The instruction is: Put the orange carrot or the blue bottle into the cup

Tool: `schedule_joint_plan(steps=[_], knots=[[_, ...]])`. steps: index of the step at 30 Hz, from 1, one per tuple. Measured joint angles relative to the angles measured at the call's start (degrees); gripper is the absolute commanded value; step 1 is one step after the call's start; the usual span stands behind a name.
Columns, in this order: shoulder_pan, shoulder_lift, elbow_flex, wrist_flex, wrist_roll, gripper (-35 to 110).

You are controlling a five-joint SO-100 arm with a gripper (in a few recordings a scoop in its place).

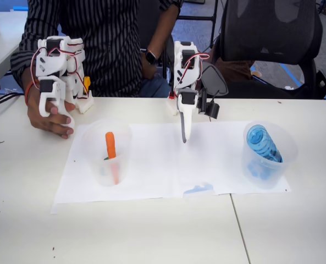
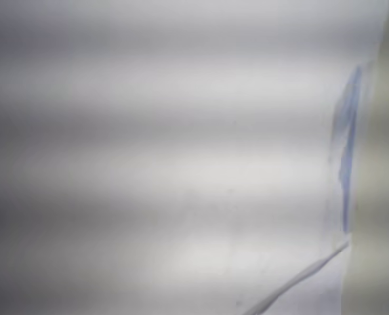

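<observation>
Frosted cups (image 1: 107, 144) hold carrot (image 1: 111, 145), ribbed bottle (image 1: 263, 144).

Orange carrot (image 1: 111, 146): slim, bright orange – stands nearly upright inside the left cup in the fixed view, a bit of green at its lower end, leaning against the cup's inner wall.

Blue bottle (image 1: 263, 144): transparent blue with a ribbed body – rests tilted inside the right cup, its upper end leaning toward the left rim.

Left cup (image 1: 107, 151): wide, translucent, frosted, upright on white paper.

Right cup (image 1: 269, 154): same translucent kind, upright near the paper's right edge – well apart from the left cup.
</observation>
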Motion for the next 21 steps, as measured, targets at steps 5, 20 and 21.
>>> schedule_joint_plan(steps=[5, 20, 21], knots=[[0.0, 0.0, 0.0, 0.0, 0.7, 14], [-0.26, 0.0, 0.0, 0.0, 1.58, 13], [-0.26, 0.0, 0.0, 0.0, 1.58, 13]])
